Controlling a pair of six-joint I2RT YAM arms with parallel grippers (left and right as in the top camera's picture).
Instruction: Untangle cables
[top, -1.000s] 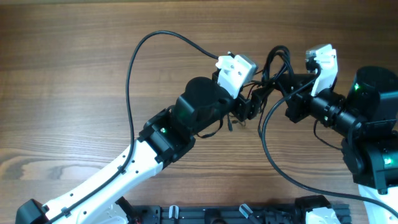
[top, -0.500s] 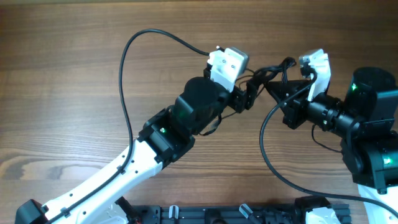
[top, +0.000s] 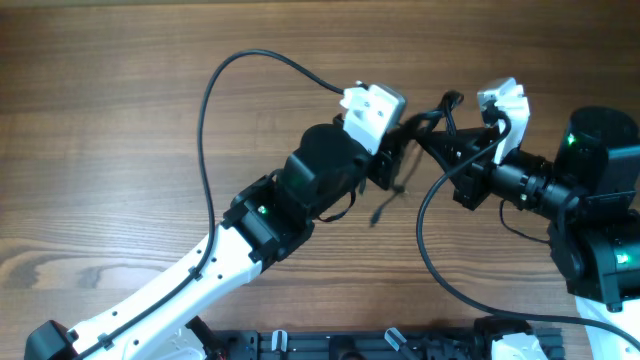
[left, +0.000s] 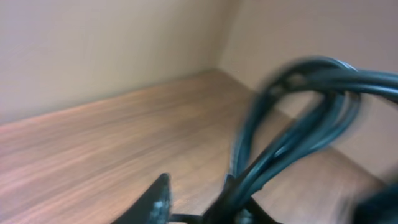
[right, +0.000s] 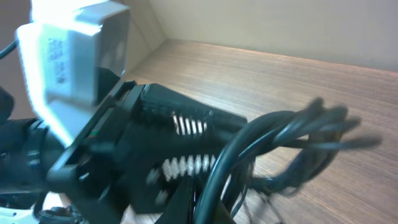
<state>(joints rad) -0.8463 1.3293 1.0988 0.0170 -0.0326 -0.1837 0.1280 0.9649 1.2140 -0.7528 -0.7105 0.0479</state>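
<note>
cables (top: 432, 120): thin black cords, bunched in a knot lifted off the table (top: 120, 60) between the two tools; a plug end (top: 383, 207) dangles under the knot
left gripper (top: 398, 150): right at the knot; its own camera shows cord running down between the fingers (left: 158, 196), all motion-blurred; clamped or apart, cannot tell
right gripper (top: 455, 140): facing the left one, just beside it across the knot; cord rises from the bottom of its view; own fingers shut, but grip on the cord cannot be told
handling, judged: light and limp; no shape of its own, sags and swings wherever unsupported; rubbery jacket likely drags on itself, so crossings bind under tension rather than slide
risk: hard opposing pull would cinch the knot; plug may snag in a loop
where to hold: single strands just outside the knot, one per tool; avoid pinching several cords together; feed the plug end back through slack loops
</note>
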